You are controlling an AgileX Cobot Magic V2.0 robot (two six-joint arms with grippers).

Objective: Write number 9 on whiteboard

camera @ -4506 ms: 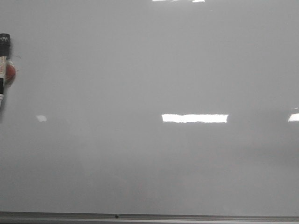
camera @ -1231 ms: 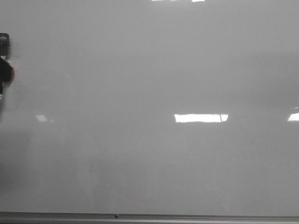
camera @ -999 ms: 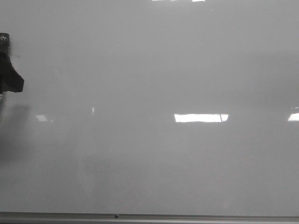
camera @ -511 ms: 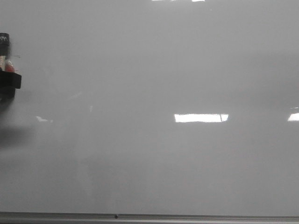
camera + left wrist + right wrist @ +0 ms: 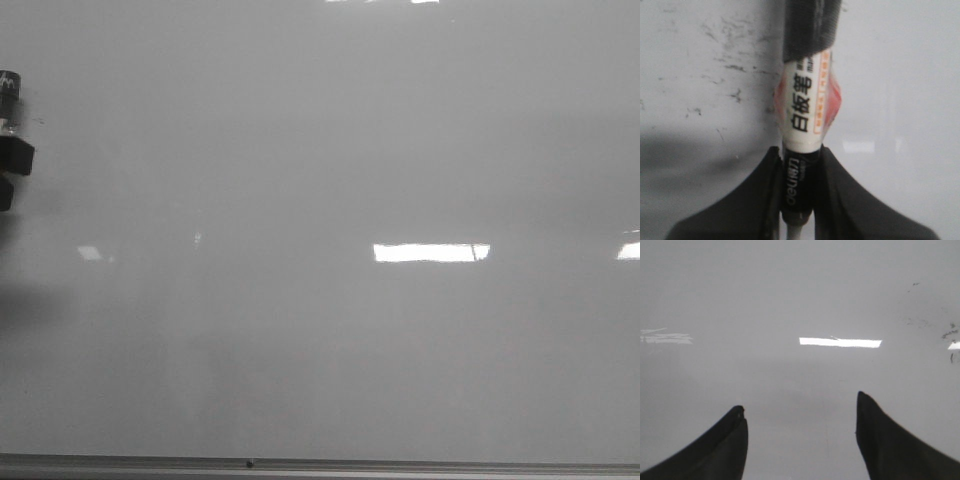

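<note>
Pickup step: left gripper fingers pinch the marker lying at the whiteboard left edge; right gripper fingers spread, empty. No 9 drawn yet; next, lift and write.

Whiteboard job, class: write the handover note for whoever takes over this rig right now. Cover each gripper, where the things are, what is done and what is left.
Left gripper: shut on the marker, its fingers clamped around the black lower barrel. In the front view the marker sits at the far left edge of the whiteboard.
Right gripper: open, holding nothing, over bare board.
Done: marker gripped. The cap looks to be off.
Left: no 9 is visible on the board, only faint old smudges, so the whole digit remains to be written.
</note>
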